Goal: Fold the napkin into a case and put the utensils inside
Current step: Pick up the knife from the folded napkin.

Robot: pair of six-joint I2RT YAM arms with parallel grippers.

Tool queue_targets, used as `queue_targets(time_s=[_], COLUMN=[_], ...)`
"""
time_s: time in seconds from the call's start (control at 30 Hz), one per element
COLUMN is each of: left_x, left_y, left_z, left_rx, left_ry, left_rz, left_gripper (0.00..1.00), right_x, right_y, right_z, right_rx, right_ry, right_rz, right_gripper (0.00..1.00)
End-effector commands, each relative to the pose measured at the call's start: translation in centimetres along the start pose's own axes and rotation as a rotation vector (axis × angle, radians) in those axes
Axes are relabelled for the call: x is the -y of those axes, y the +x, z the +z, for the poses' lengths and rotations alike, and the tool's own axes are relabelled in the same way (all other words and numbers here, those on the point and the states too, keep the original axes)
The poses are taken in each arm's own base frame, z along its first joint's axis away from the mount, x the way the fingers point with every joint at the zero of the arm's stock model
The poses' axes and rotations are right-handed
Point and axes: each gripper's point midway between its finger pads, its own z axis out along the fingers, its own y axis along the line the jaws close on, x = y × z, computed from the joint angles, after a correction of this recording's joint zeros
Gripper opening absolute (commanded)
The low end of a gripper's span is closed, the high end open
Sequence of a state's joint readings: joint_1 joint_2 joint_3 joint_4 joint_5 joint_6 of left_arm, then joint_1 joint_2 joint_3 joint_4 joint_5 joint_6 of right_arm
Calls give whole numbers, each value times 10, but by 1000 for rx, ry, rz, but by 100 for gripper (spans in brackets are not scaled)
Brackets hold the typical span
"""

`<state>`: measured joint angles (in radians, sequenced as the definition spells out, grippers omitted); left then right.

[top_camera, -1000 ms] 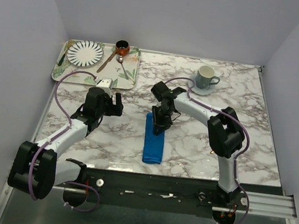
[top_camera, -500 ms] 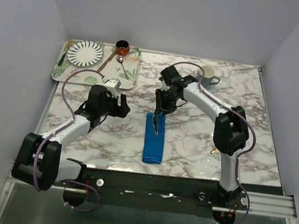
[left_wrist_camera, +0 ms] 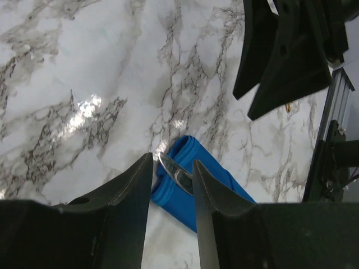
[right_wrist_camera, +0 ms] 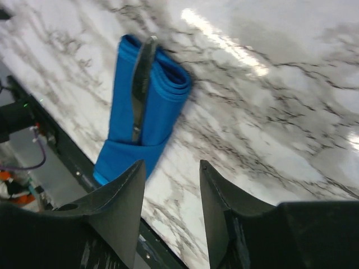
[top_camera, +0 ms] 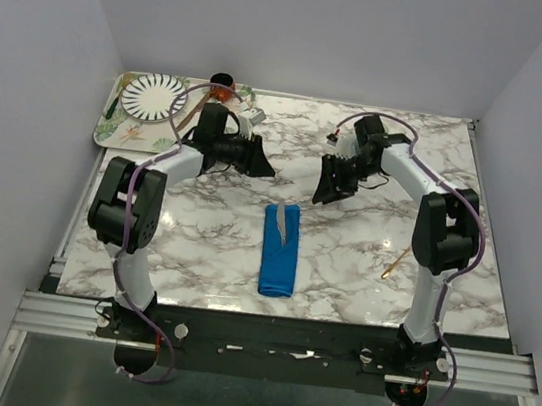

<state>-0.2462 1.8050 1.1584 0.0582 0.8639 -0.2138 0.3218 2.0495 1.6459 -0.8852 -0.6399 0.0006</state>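
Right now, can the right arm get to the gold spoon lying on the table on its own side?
Probably yes. The gold spoon lies alone on the bare table, nothing covering it, and the right gripper is open and empty. The arm must fold back toward its own base, though.

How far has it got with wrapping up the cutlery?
Done: the napkin is folded into a case, and the silver utensil looks slipped into it. In hand: nothing; left gripper and right gripper hover open. Left: the gold spoon, lying on the table, must go in.
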Motion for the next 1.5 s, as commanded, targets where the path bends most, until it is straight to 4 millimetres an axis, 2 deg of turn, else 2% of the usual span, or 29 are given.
queue_targets(time_s=[0.0,0.13,0.43,0.67,0.97,1.1,1.33,1.47], left_x=[5,-2,-17,-20,-27,-28,-18,-16], left_y=[9,12,41,61,84,86,82,76], left_z=[21,31,44,48,60,64,69,72], left_rx=[-95,-126,-205,-242,-285,-293,-287,-266], left_ry=[169,209,231,233,228,233,287,303], left_rz=[-127,-170,-320,-369,-415,-425,-417,-411], left_gripper=[40,36,37,38,41,41,40,32], right_x=[-36,-36,-21,-14,-8,-6,-3,-2], right_y=[11,11,13,15,26,27,27,24], right_z=[15,26,58,71,83,86,89,91], right_rx=[-17,-5,-30,-35,-52,-47,-45,-41], right_ry=[-250,-283,-290,-285,-284,-283,-280,-278], right_rz=[-22,55,164,181,229,239,246,248], right_gripper=[52,52,53,53,51,49,45,41])
